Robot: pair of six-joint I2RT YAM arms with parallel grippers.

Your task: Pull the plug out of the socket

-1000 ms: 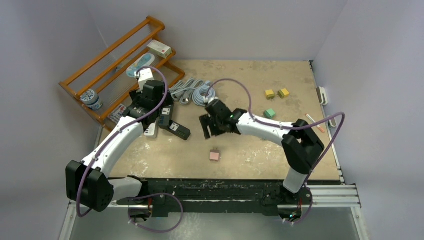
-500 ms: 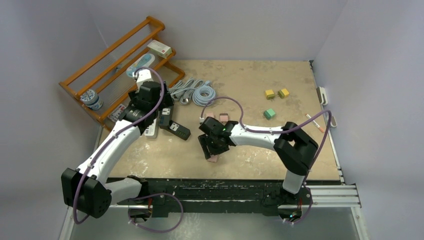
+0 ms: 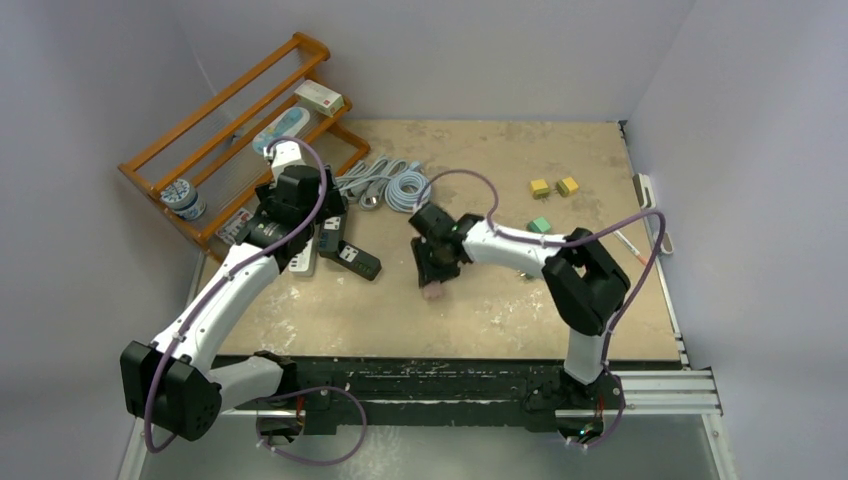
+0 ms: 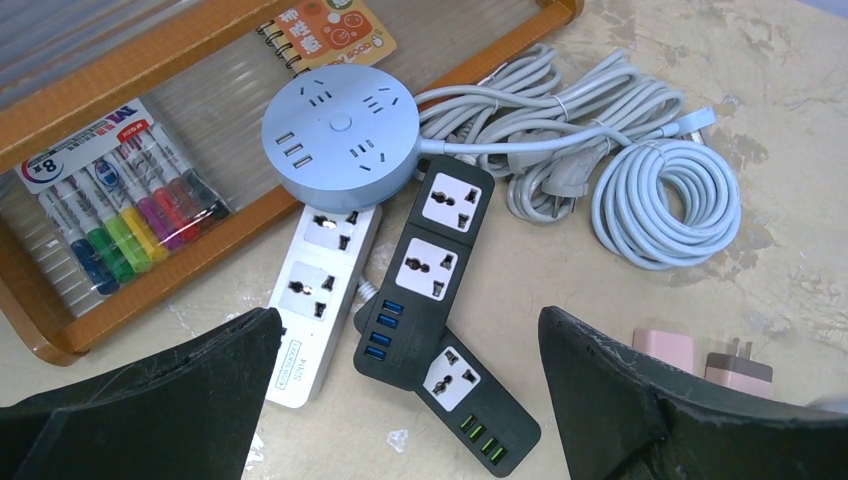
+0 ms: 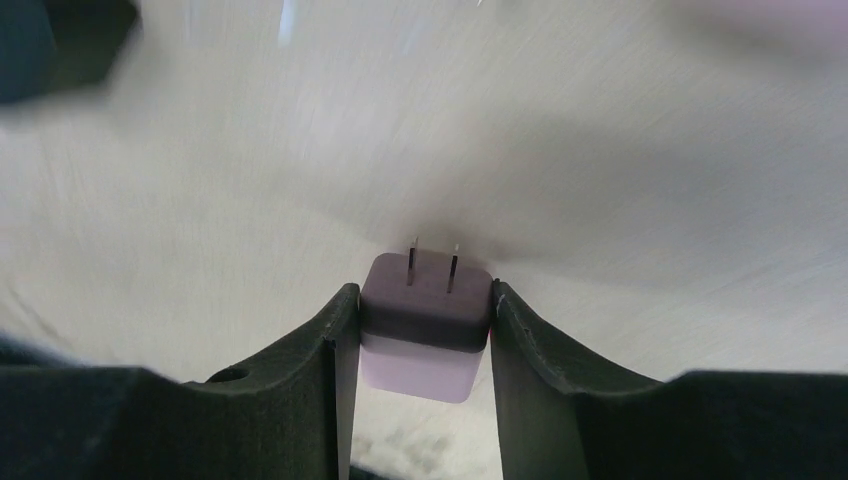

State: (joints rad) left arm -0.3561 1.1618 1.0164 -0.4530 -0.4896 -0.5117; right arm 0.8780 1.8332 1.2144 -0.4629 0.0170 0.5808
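1. Table (image 3: pixel 600 300): beige top, carrying everything below.
2. Wooden rack (image 3: pixel 235 90): sitting at the far left corner, a marker pack (image 4: pixel 110 200) lying on its lower shelf.
3. Left gripper (image 4: pixel 407 318): hovering above the strips with jaws spread wide, gripping nothing.
4. Right gripper (image 5: pixel 420 295): sitting mid-table, its 2 fingers (image 5: pixel 330 350) pressing on both sides of the pink plug (image 5: pixel 425 335).
5. Grey cables (image 4: pixel 665 205): lying coiled and bundled just right of the round socket hub (image 4: pixel 340 130).
6. White power strip (image 4: pixel 315 300) and 2 black power strips (image 4: pixel 425 270), (image 4: pixel 470 395): lying side by side below the hub, the black pair overlapping end to end.
7. Pink plug again: showing 2 bare prongs pointing away from the wrist camera. In the top view it is peeking out beneath the right gripper, well right of the strips. Whether it is resting on the table, cannot tell; the wrist view is blurring.
8. 2 more pink adapters (image 4: pixel 665 350), (image 4: pixel 738 368): lying on the table below the coil.
9. Green block (image 3: pixel 539 227) and 2 yellow blocks (image 3: pixel 540 187), (image 3: pixel 567 185): sitting toward the far right.
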